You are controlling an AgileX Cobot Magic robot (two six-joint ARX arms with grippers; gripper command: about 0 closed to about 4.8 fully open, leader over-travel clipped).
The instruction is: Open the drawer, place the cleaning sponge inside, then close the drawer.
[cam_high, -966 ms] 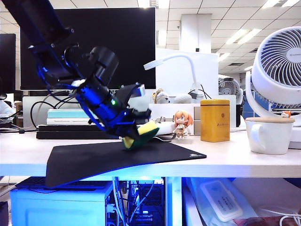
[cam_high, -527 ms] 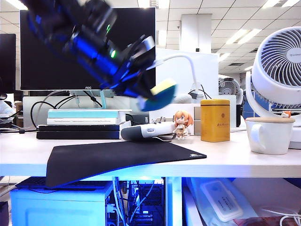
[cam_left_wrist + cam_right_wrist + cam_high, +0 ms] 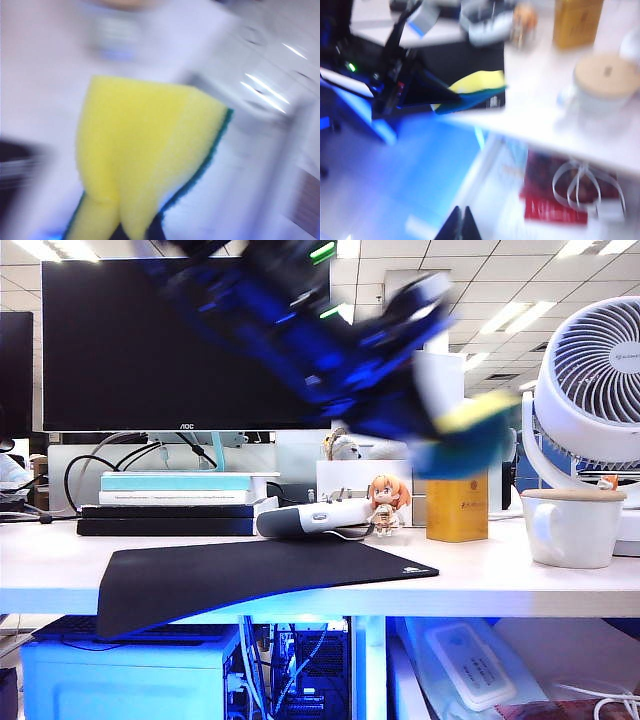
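- The left gripper [image 3: 440, 435] is hanging high above the desk [image 3: 500, 570], right of the middle in the exterior view, its jaws clamped on the cleaning sponge [image 3: 470, 440].
- The sponge is showing as a blurred yellow block with a dark green layer, in front of the golden tin canister [image 3: 457, 510] and well above the black mat [image 3: 250, 575].
- In the left wrist view the sponge [image 3: 145, 155] is filling the middle, pinched and folded where the jaws are holding it, green edge along one side.
- The right gripper [image 3: 460, 225] is pointing down from high above desk level with its two fingers pressed together, holding nothing.
- The right wrist view is also catching the left gripper [image 3: 435, 97] with the sponge [image 3: 472, 87] over the mat's edge, though the blur is probably hiding finer detail.
- A white mug with a wooden lid [image 3: 572, 525] is standing near the fan [image 3: 590, 370]; a small figurine [image 3: 385, 502] is standing just beside the canister.
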